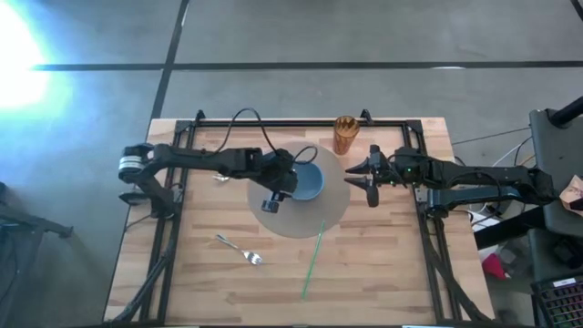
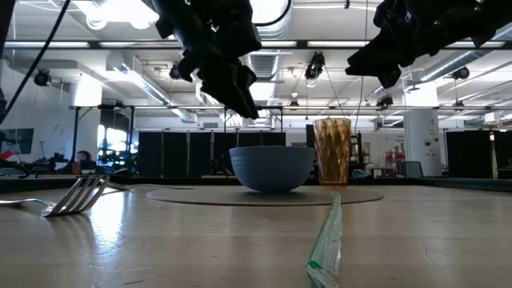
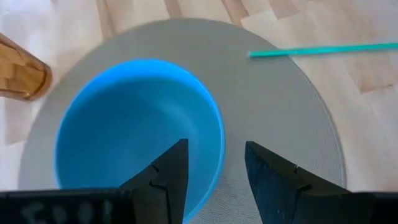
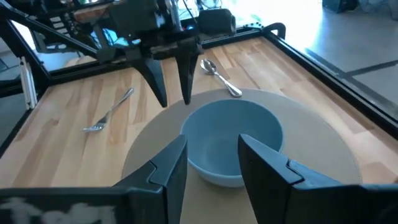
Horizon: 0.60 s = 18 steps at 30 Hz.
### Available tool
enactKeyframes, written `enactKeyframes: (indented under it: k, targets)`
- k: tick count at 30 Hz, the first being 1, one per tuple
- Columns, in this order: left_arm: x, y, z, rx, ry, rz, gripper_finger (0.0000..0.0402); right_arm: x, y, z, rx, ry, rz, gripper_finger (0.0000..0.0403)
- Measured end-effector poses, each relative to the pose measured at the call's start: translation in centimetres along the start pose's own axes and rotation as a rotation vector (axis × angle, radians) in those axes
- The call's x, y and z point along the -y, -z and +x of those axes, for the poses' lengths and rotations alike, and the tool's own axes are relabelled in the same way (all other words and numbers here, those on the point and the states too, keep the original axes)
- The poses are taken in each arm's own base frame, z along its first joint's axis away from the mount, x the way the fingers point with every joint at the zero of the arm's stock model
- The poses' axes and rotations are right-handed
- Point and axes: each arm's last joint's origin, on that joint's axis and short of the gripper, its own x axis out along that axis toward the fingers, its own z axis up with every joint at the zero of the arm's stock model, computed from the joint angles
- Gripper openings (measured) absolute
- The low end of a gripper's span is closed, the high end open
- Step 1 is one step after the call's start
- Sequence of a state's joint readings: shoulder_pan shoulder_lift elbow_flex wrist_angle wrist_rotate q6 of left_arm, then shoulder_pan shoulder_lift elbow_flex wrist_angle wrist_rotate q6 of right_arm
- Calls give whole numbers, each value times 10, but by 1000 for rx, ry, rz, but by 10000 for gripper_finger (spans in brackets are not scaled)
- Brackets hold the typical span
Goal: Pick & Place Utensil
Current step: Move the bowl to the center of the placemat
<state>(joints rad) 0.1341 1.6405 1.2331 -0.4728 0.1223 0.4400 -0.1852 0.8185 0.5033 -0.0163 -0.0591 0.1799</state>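
Bench-centre, a bowl (image 1: 308, 182) waits for utensils; left gripper (image 1: 276, 199) at its 8 o'clock and right gripper (image 1: 368, 178) at 3 hover, jaws apart, empty.

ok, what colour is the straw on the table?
Green: the straw lies on the bare wood, one end on the grey mat. Clearest in the high view.

left gripper (image 3: 214, 177) open | over blue bowl (image 3: 124, 124) rim | grey mat (image 3: 280, 106)
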Motion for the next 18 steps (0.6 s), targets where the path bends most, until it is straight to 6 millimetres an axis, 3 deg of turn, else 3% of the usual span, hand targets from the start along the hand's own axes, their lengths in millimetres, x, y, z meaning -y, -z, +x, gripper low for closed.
enactKeyframes:
  k: [18]
  targets:
    - [2,11,33,-76,52,-15,152,-1,-7,-1,19,-4,-20,117]
